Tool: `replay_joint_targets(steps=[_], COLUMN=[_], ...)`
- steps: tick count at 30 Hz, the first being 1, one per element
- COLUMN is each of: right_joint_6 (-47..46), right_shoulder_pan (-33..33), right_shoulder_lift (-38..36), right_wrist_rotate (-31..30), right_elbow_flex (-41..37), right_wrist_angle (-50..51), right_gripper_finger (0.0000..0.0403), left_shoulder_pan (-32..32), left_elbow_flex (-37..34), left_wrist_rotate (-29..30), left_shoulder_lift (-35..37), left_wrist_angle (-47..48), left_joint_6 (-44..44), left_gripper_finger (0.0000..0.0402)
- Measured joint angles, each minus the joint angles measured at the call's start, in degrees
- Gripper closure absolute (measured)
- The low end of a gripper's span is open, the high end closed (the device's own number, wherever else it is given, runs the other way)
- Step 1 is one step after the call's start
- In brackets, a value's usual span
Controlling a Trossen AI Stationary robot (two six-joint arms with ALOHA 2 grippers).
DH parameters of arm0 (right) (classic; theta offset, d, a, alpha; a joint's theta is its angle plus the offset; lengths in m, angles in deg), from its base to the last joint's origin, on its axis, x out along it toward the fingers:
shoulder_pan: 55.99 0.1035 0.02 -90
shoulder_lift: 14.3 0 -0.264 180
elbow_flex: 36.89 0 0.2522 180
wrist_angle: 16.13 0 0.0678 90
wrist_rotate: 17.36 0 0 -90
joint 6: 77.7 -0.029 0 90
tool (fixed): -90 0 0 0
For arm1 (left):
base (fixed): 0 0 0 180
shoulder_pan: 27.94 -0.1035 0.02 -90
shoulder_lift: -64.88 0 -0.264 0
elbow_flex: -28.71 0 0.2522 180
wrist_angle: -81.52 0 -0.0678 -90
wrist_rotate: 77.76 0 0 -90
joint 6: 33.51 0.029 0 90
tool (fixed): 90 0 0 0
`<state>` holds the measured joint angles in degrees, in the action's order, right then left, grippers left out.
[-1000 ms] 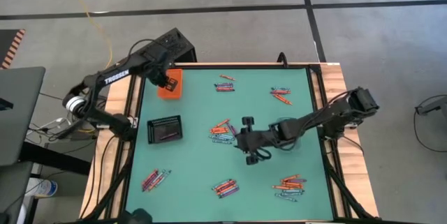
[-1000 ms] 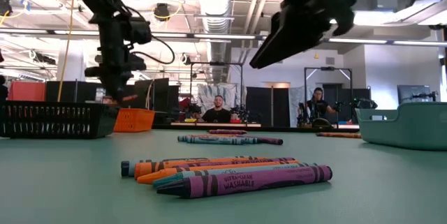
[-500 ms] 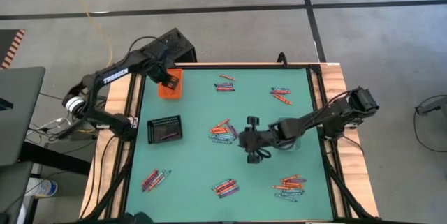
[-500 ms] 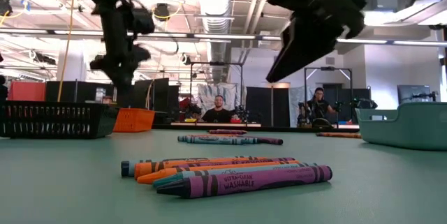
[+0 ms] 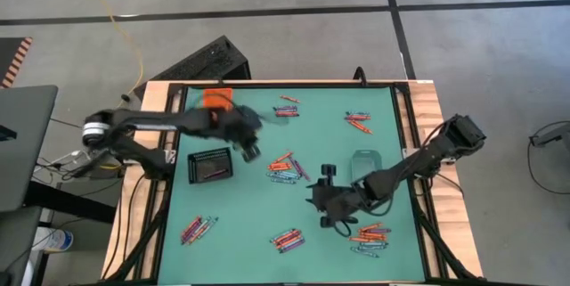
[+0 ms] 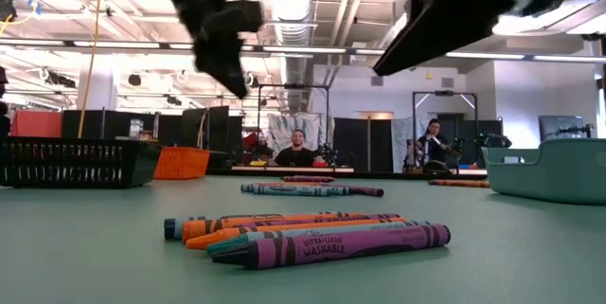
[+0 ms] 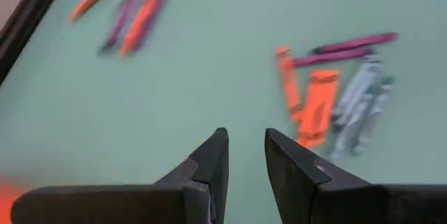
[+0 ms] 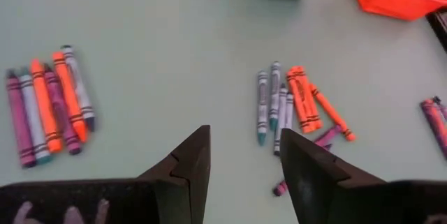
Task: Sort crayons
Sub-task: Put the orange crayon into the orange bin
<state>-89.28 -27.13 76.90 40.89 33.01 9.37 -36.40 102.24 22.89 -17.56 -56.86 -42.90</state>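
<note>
Hovering empty over bare mat, left gripper [image 5: 250,150] shows fingers slightly apart, apparently approaching the crayons [image 5: 283,167] mid-table. Right gripper [image 5: 326,206], fingers apart, holds nothing.

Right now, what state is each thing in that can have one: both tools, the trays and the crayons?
Left tool: open, empty, above the mat near the centre crayon pile.
Right tool: open, empty, above the mat.
Orange tray: upright, contents hidden.
Black tray: upright, contents unclear.
Clear tray: upright, looks empty.
Crayons: lying flat in scattered piles on the mat.
</note>
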Motion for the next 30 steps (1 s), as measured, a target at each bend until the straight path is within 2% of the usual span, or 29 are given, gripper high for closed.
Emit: replay_joint_targets(steps=[5,11,17,21,30], right_joint_6=[0.02,3.01,3.5,3.49,3.03], right_shoulder_pan=[3.66,6.82,6.09,5.11,4.55], right_shoulder_lift=[-0.02,-0.02,-0.02,-0.02,-0.02], right_wrist_rotate=[-0.79,-7.49,-8.87,-8.79,-8.67], right_elbow_flex=[-0.98,-3.99,-4.02,-4.02,-4.02], right_wrist_angle=[-0.88,-2.23,-2.26,-2.3,-2.4], right_gripper_finger=[0.0235,0.0235,0.0235,0.0235,0.0235], left_shoulder_pan=[5.84,4.81,0.59,-1.5,-1.7], left_elbow_flex=[0.0,0.0,0.0,0.0,0.0], left_wrist_rotate=[2.39,2.2,0.43,-5.18,-8.75], left_shoulder_lift=[-9.84,-18.41,-22.7,-24.28,-24.48], left_wrist_angle=[-15.09,-24.85,-25.11,-25.99,-26.95], left_joint_6=[5.86,10.92,9.17,7.05,5.45], left_gripper_finger=[0.0319,0.0315,0.0299,0.0294,0.0294])
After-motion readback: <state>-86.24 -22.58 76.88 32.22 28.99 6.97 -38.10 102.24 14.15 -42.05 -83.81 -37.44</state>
